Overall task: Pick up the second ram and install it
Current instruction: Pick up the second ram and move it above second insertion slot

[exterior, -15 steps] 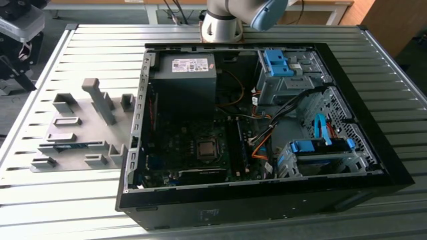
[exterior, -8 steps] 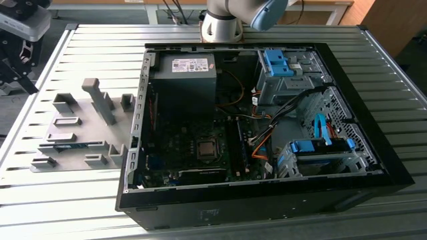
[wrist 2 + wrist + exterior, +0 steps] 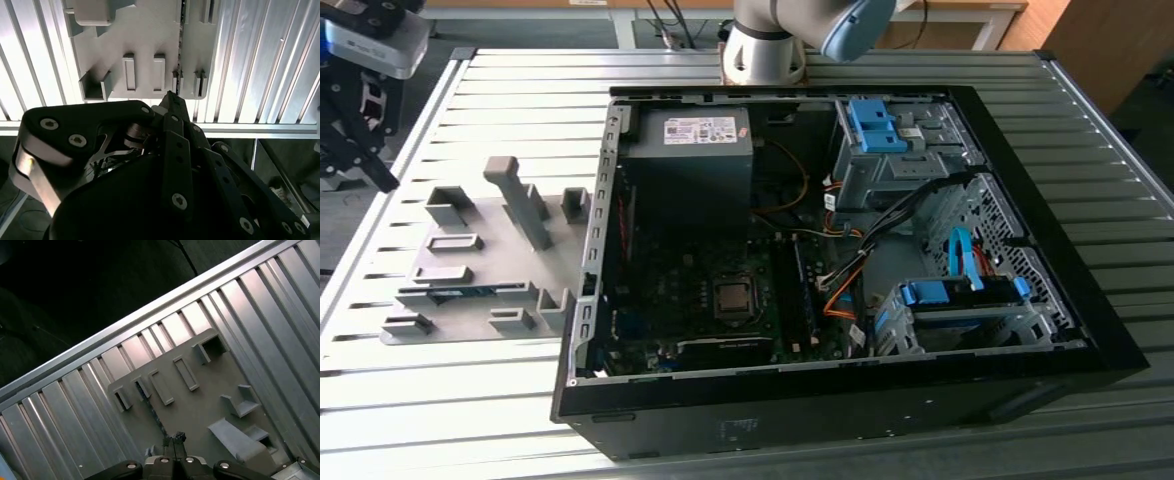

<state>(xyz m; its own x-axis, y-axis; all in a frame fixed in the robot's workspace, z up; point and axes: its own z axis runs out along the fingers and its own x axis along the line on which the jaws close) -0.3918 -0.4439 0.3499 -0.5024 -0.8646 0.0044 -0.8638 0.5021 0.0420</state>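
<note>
Table [image 3: 480, 90]: ribbed aluminium slats with a straight metal rail along the edge. Bare slats surround the plate at the exterior view's left. The right is taken up by the case.

Computer case [image 3: 854, 420]: black sheet-metal box lying open-side up, with thin, hard-edged walls. It is packed inside with a board, cables and blue brackets. Its left wall stands just beside the plate.

Holder plate [image 3: 487, 250]: flat matte grey plastic that carries small blocks, narrow rectangular slots and one taller upright post [image 3: 520, 200]. The gaps between the blocks are narrow.

Gripper [image 3: 175, 436]: black linked metal arms with visible screw heads. In the first wrist view the two fingertips are pressed together with only a seam between them, pinching nothing. It hangs over the plate, clear of the case. In the exterior view it sits at the far left, near the table's edge.

Second ram [image 3: 460, 292]: thin blue-green strip standing on edge in a long slot on the plate, at the end away from the tall post. In the first wrist view it shows as a thin dark line running toward the fingertips, ungripped.
</note>
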